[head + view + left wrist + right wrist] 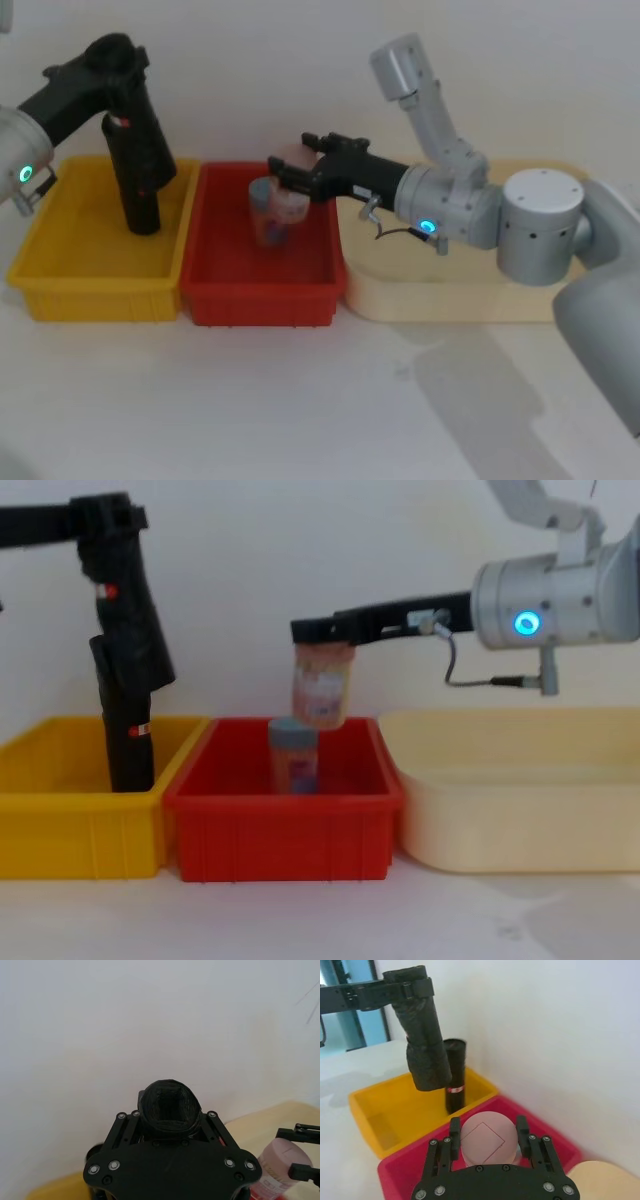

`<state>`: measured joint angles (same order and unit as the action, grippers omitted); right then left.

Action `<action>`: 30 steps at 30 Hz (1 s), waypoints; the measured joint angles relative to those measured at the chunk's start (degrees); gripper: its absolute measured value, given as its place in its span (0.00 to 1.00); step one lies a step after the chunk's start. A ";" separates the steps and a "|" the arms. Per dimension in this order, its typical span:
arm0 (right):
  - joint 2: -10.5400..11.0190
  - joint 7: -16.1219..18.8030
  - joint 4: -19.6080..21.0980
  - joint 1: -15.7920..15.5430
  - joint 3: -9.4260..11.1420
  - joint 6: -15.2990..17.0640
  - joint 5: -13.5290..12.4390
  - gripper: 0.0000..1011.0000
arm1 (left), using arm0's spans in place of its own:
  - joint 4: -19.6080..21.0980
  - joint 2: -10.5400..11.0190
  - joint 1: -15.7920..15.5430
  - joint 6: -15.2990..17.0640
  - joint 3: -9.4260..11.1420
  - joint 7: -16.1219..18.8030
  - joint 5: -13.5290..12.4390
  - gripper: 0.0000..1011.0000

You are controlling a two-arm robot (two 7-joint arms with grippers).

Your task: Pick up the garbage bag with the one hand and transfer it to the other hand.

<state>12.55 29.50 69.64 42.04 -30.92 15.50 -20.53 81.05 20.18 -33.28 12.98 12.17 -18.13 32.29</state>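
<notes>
My left gripper point(118, 60), on the green-ringed arm, is shut on the top of a garbage bag point(130, 125), a black crinkly roll hanging upright over the yellow bin point(60, 290). From the chest the same roll point(125, 610) hangs from that gripper point(105, 520). The left wrist view looks down the roll's end point(169, 1107). A second alike roll point(128, 740) stands in the yellow bin just below it. My right gripper point(300, 168), on the blue-ringed arm, is shut on a pink-lidded jar point(322, 685) held above the red bin point(280, 830).
A blue-lidded jar point(293, 758) stands in the red bin under the held jar. A cream tray point(510, 820) sits to the right of the red bin. The three containers stand side by side against a white wall, with bare table in front.
</notes>
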 joint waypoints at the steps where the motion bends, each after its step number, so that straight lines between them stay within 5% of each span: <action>1: 0.30 -0.19 0.55 -0.08 0.21 0.16 -0.04 0.64 | 0.17 -0.15 -0.25 0.06 0.11 0.02 0.04 0.37; 15: 6.46 -4.77 10.16 -2.22 4.66 3.69 -0.39 0.64 | -0.75 -3.94 -6.21 1.21 4.05 0.29 0.23 0.37; 30: 9.94 -9.18 13.77 -4.33 8.08 5.66 0.95 0.64 | -5.38 -7.89 -11.29 1.77 8.29 -0.28 0.06 0.37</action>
<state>22.49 20.33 83.41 37.71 -22.84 21.16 -19.58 75.67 12.29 -44.57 14.75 20.46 -18.41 32.35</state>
